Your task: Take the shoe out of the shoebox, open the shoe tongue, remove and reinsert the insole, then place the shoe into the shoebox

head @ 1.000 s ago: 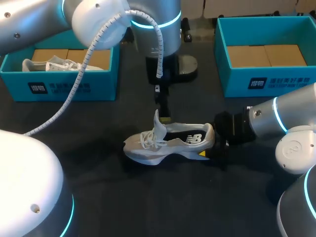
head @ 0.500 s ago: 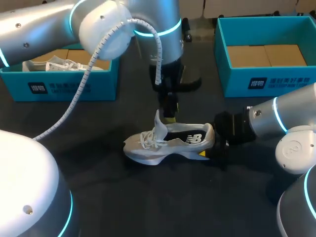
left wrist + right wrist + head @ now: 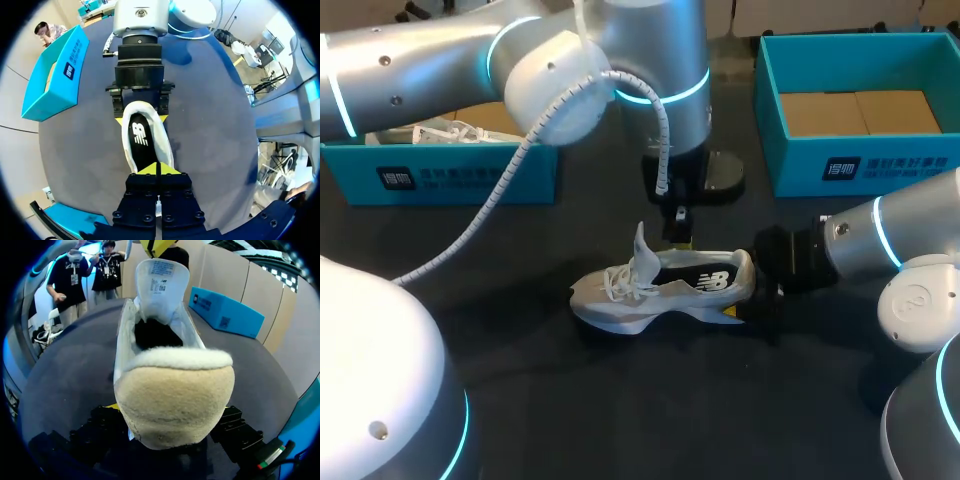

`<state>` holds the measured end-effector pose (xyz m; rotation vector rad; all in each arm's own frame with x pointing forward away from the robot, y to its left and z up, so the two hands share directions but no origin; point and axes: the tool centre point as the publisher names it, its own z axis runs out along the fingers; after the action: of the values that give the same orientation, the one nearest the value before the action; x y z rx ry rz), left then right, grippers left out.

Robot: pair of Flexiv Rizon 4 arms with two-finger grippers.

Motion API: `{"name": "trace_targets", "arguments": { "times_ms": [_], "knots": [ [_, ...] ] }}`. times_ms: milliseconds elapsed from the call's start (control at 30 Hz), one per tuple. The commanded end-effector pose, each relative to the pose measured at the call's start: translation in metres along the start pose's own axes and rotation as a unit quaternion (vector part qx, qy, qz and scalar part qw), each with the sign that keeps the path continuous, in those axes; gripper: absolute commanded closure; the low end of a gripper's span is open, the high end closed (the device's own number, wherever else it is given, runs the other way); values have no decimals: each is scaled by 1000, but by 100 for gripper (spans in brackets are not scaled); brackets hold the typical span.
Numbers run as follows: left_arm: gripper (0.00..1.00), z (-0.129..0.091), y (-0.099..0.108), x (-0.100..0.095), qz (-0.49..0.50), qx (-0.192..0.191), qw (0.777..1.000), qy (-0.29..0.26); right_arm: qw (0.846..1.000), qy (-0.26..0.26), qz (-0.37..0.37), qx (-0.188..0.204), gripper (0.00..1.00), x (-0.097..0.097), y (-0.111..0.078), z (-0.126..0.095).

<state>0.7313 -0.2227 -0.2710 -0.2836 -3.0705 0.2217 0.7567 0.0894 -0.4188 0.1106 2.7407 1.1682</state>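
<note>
Right gripper (image 3: 745, 300) was clamped on the heel of the white shoe (image 3: 660, 290), which stood on its sole on the dark bench (image 3: 520, 380) in the middle of the frame, tongue (image 3: 640, 245) upright. My left gripper (image 3: 675, 238) hung just above the shoe's opening, fingers pressed together on nothing. A blue shoebox (image 3: 860, 115) sat at the upper right.
</note>
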Motion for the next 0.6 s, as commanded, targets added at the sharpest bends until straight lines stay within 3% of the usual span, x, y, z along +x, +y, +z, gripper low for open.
{"name": "trace_targets", "arguments": {
  "times_ms": [33, 600],
  "knots": [
    [100, 0, 0, 0, 0, 0, 1000, 0, 1000, -2, 0, 4, 100, 1, 1, 3],
    [100, 61, -8, -13, 0, 27, 1000, 3, 1000, -2, 0, 4, 100, 1, 1, 3]
  ]
}}
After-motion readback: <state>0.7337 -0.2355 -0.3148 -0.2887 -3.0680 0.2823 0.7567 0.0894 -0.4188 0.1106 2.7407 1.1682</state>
